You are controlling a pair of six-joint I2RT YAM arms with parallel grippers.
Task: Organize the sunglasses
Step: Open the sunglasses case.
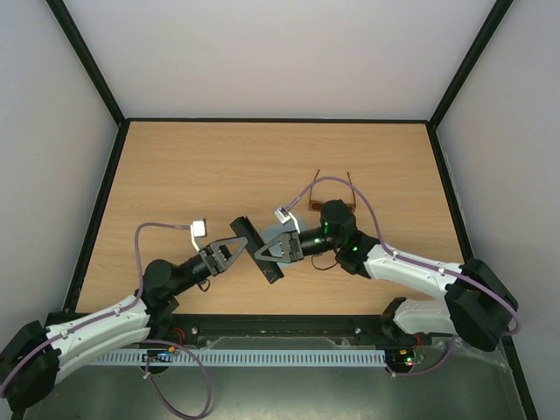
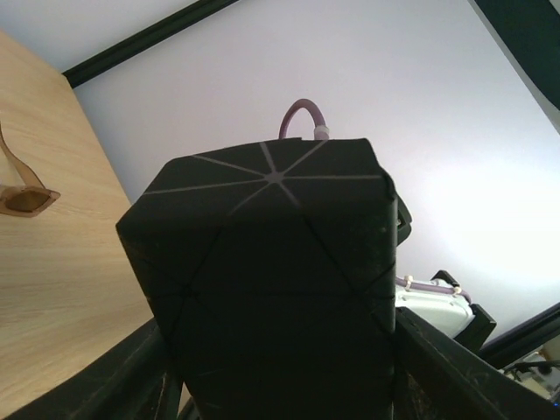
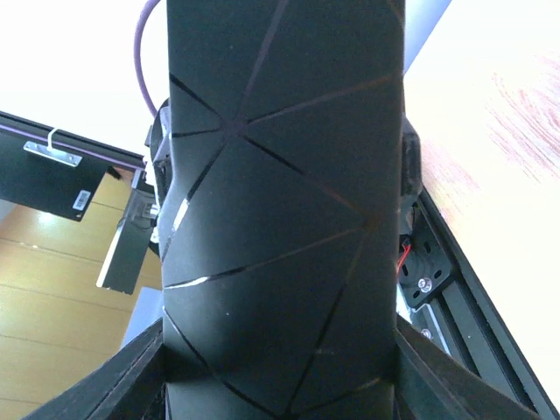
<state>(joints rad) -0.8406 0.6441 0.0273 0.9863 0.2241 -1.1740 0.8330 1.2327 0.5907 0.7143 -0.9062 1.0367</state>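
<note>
The black oblong case (image 1: 260,249) with thin crease lines is held off the table between both arms. From the left, my left gripper (image 1: 245,244) is shut on one end of the case (image 2: 271,289), a finger against each side. From the right, my right gripper (image 1: 262,253) is shut across the case (image 3: 280,219), which fills its view. The sunglasses (image 1: 333,196), with a brown frame and amber lenses, lie on the table behind the right wrist, partly hidden by it. One lens and a temple arm of the sunglasses (image 2: 21,198) show at the left wrist view's left edge.
A pale blue cloth (image 1: 278,233) lies on the wooden table (image 1: 192,175), partly under the right gripper. Black rails (image 1: 105,201) and white walls enclose the table on three sides. The arm bases and a cable tray (image 1: 280,357) line the near edge.
</note>
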